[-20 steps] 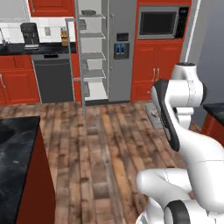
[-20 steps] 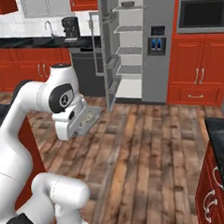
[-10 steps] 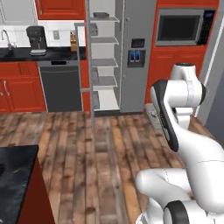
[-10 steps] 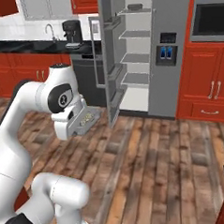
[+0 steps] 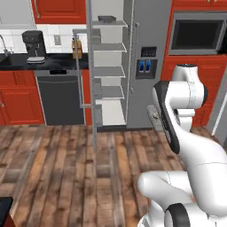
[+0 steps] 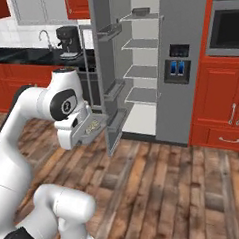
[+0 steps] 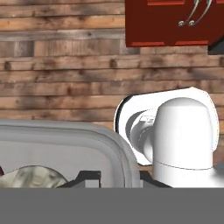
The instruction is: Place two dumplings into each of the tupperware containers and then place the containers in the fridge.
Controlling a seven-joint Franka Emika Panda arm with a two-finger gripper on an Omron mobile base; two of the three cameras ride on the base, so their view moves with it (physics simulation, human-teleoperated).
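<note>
Fridge (image 5: 148, 40): brushed stainless-steel look, matt grey outside; interior shelves (image 5: 110, 71) pale grey, smooth, plastic-like. Door dispenser panel (image 6: 176, 70) dark and glossy with blue inserts.

Floor (image 5: 57, 164): wood planks, mixed brown tones, visible grain, low sheen.

Cabinets (image 6: 220, 100): red lacquered fronts, smooth, with bright metal handles (image 6: 235, 113).

Tabletop (image 5: 17, 62): black, polished, stone-like.

Dishwasher (image 5: 60, 97): dark grey matt front.

Microwave (image 5: 197, 35): dark glossy glass door in a grey frame.

Tupperware container (image 7: 65, 148): translucent grey plastic, smooth raised rim, soft sheen.

Dumpling (image 7: 30, 178): pale beige, lumpy, matt, dough-like.

Robot arm (image 6: 40, 104): glossy white plastic shell, dark joints.
</note>
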